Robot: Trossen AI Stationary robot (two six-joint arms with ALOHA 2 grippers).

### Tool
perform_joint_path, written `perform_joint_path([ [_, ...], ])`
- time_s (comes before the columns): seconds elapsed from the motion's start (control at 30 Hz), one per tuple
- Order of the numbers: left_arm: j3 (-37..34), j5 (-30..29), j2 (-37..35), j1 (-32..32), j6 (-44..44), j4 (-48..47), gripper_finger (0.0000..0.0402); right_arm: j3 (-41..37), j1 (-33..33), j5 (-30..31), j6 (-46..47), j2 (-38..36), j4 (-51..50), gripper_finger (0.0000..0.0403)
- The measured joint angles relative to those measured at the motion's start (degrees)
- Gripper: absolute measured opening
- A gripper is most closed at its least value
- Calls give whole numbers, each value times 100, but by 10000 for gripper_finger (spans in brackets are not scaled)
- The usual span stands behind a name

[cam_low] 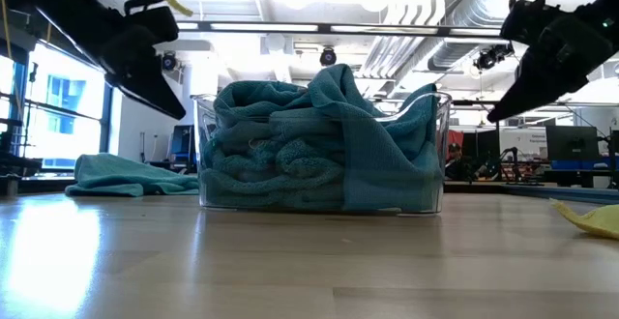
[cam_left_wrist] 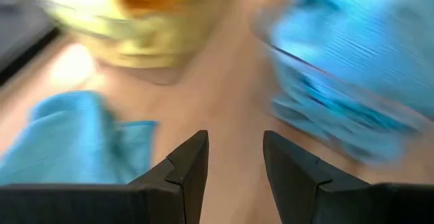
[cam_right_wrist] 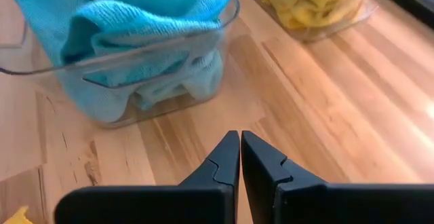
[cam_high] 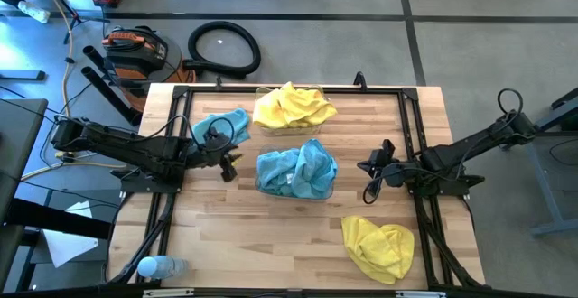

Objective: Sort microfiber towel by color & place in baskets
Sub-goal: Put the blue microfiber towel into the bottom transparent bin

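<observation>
Showing no readable writing: clear baskets [cam_high: 292,190], blue and yellow towels [cam_high: 378,246].

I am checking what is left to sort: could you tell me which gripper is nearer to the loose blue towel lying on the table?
Left. The left gripper hangs open right beside the loose blue towel, while the right gripper, shut, sits across the blue-filled basket from it.

Overhead, table-level and two wrist cameras, all sharing the blue-filled basket [cam_high: 295,173].

Wooden table [cam_high: 271,244] carries two baskets [cam_high: 296,188], loose towels [cam_high: 377,246], bottle [cam_high: 161,266].
</observation>
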Motion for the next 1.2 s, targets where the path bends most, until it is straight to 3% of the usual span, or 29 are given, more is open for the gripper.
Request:
perform_joint_path([
  [0.13, 0, -497, 0, 378, -624, -22, 131, 18, 0, 185, -316, -8, -56, 12],
  [0.4, 12, 807, 2, 2076, -556, -99, 131, -102, -59, -9, -954, -397, -125, 2],
  [0.67, 431, 882, 236, 3239, -225, -992, 131, -103, -195, -5, -1107, -755, -107, 0],
  [0.9, 446, 896, 971, 3783, -447, -1469, 131, -104, -195, -5, -1107, -753, -172, 0],
  [1.2, 446, 915, 2346, 4005, -565, -1302, 131, -104, -195, -5, -1088, -753, -168, 0],
])
